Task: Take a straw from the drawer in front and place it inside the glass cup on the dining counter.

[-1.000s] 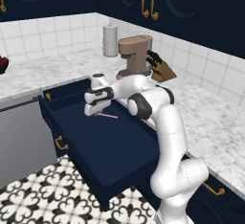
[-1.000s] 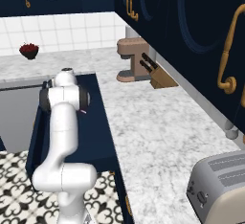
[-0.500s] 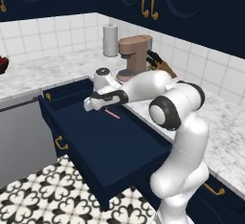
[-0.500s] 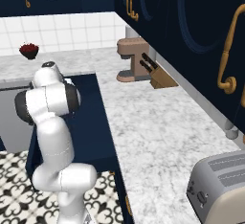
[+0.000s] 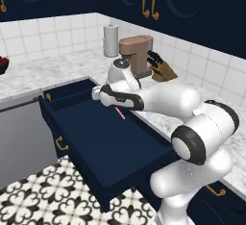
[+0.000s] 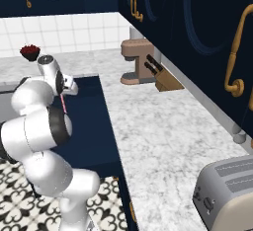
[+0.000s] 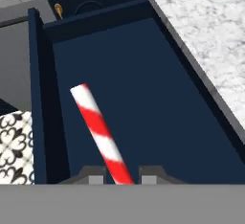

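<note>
Since before, our gripper (image 7: 122,177) has narrowed onto the thin red-and-white striped straw (image 7: 100,132)'s end; light, slippery, we squeeze gently.

Straw (image 7: 101,132) lower end: hidden between the finger tips, at 6 o'clock of the hand view.
Toaster (image 6: 228,195): cut off by the frame edge at 4 o'clock, right base view.
Gripper (image 5: 114,105) jaws: in view at the bottom edge of the hand view.

One straw (image 7: 100,131), one open drawer (image 5: 91,137), one coffee machine (image 5: 137,56), one toaster (image 6: 228,193).
</note>
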Robot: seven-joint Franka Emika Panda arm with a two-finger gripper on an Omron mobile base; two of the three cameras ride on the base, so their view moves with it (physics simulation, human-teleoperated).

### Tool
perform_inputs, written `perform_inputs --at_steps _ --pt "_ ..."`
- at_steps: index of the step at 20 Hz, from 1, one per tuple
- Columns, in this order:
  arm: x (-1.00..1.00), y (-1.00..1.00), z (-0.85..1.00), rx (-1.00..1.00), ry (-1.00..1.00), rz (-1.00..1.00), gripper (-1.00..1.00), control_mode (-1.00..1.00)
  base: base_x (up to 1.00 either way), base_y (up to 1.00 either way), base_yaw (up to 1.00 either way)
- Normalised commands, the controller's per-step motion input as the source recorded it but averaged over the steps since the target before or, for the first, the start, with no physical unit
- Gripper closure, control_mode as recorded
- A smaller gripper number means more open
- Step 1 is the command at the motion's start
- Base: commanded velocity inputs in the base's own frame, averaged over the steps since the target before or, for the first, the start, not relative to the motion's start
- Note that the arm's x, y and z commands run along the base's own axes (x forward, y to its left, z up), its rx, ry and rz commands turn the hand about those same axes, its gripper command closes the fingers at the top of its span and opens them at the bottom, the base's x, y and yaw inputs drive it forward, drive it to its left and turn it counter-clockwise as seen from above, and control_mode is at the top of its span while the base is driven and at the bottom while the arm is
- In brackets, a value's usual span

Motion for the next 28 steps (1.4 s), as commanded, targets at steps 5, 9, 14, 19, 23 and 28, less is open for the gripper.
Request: perform_inputs --at_steps 5,9,14,19,23,28 --pt "-0.61 -0.43 0.78 0.04 0.0 -0.18 1.0 -1.0 0.0 0.0 0.0" --pt "-0.63 -0.48 0.36 0.0 0.0 -0.15 1.0 -1.0 0.0 0.0 0.0" --pt "-0.43 -0.24 0.01 0.0 -0.02 -0.03 1.0 1.0 -0.4 -0.14 0.0" --pt "0.0 0.0 0.0 0.0 0.0 0.0 1.0 1.0 -1.0 -0.11 0.02" --pt "0.0 0.0 0.0 0.0 0.0 0.0 1.0 1.0 -0.9 0.56 0.58" --pt "0.0 0.0 0.0 0.0 0.0 0.0 1.0 1.0 -0.44 0.94 0.77"
